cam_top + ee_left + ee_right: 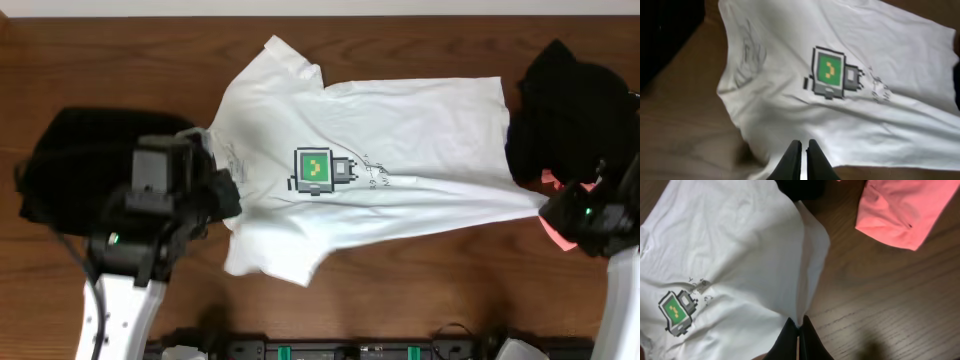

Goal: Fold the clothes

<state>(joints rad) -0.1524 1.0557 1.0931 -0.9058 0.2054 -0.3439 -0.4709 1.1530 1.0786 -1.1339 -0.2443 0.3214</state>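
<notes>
Wooden table (400, 285), white T-shirt (420, 130) spread flat, left gripper (801, 159) closed, right gripper (799, 341) closed.

You have a dark wooden table (400, 290) under everything, with a black rail (350, 350) carrying green parts along its near edge.

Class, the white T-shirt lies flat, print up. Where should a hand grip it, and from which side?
Pinch the white T-shirt's hem corner at the right hand, coming in from the outer edge: flat cloth offers only edges, and that corner juts outward.
</notes>
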